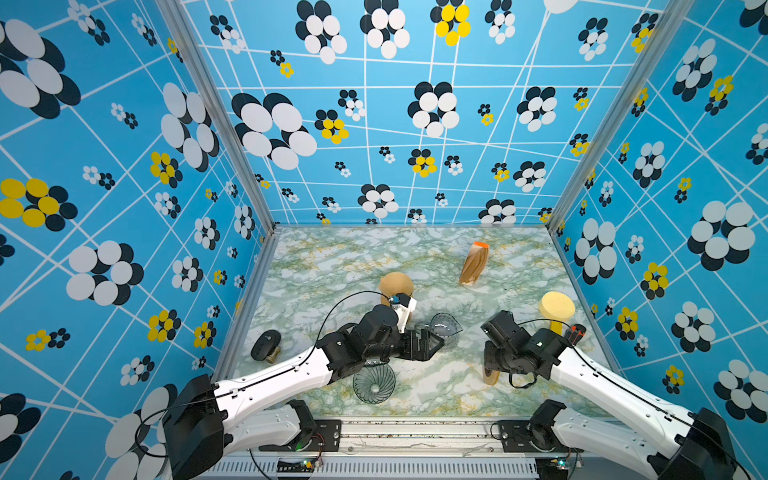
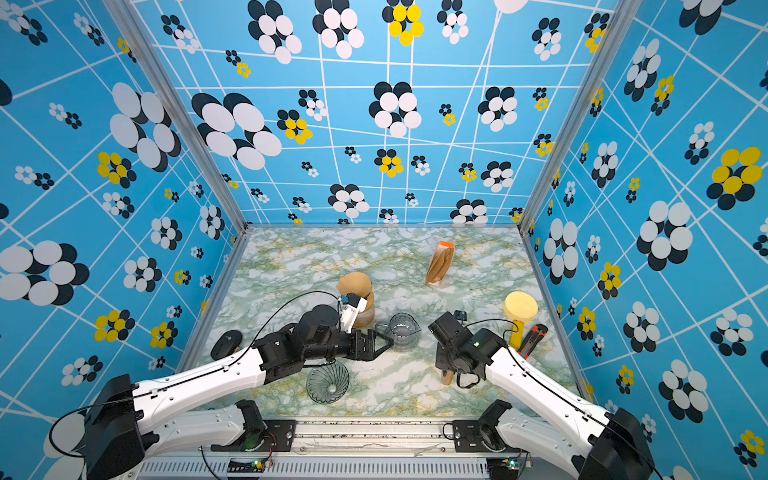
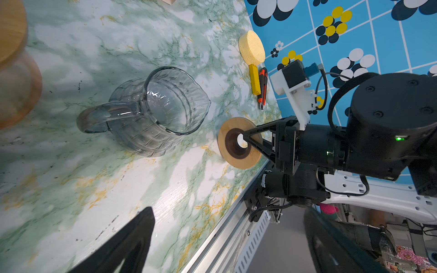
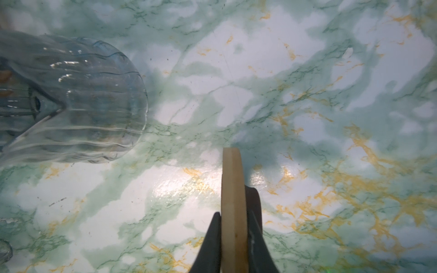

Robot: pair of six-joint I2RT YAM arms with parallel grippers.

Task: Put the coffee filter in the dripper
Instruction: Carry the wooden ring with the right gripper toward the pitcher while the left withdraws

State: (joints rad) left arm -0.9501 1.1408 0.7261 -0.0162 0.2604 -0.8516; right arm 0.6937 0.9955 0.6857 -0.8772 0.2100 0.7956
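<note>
The dripper (image 1: 374, 384) (image 2: 328, 382) is a clear ribbed glass cone near the table's front edge, partly under my left arm. The coffee filters (image 1: 473, 264) (image 2: 439, 264) are a brown stack in a clear bag standing at the back right. My left gripper (image 1: 434, 336) (image 2: 384, 338) (image 3: 228, 212) is open and empty, turned on its side beside a glass pitcher (image 1: 444, 326) (image 3: 160, 111). My right gripper (image 3: 246, 141) (image 4: 234, 217) is shut on a wooden ring (image 4: 233, 184) (image 1: 490, 376), held on edge just above the table right of the pitcher.
A lidded brown jar (image 1: 397, 286) stands behind the left gripper. A yellow sponge brush (image 1: 557, 307) and an orange box cutter (image 1: 575, 332) lie by the right wall. A black object (image 1: 266, 345) sits by the left wall.
</note>
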